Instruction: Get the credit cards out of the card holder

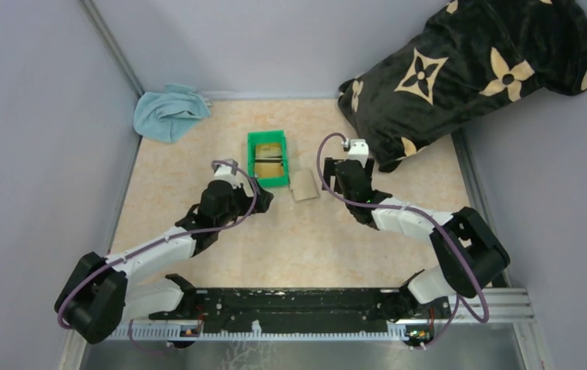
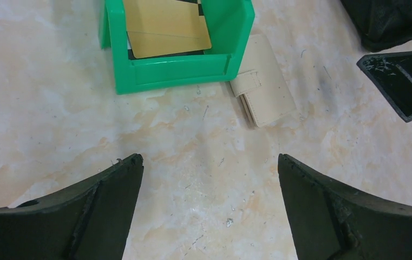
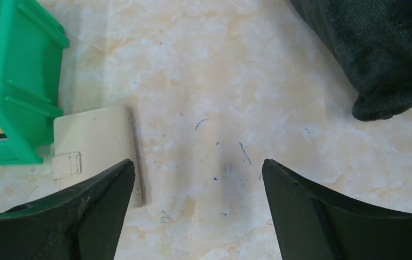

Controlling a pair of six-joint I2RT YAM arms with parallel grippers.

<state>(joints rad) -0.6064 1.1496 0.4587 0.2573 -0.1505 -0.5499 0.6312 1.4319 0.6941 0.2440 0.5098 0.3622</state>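
Note:
The card holder (image 1: 303, 186) is a tan folded wallet lying closed on the table just right of the green bin (image 1: 253, 160). It also shows in the left wrist view (image 2: 263, 89) and the right wrist view (image 3: 95, 141). Gold-tan credit cards (image 2: 165, 30) and a black one lie inside the green bin (image 2: 176, 70). My left gripper (image 2: 209, 162) is open and empty, just below the bin (image 1: 263, 199). My right gripper (image 3: 198, 165) is open and empty, just right of the card holder (image 1: 335, 176).
A light blue cloth (image 1: 168, 112) lies at the back left. A black pillow with tan flower prints (image 1: 467, 69) fills the back right, close behind my right gripper. Grey walls close in both sides.

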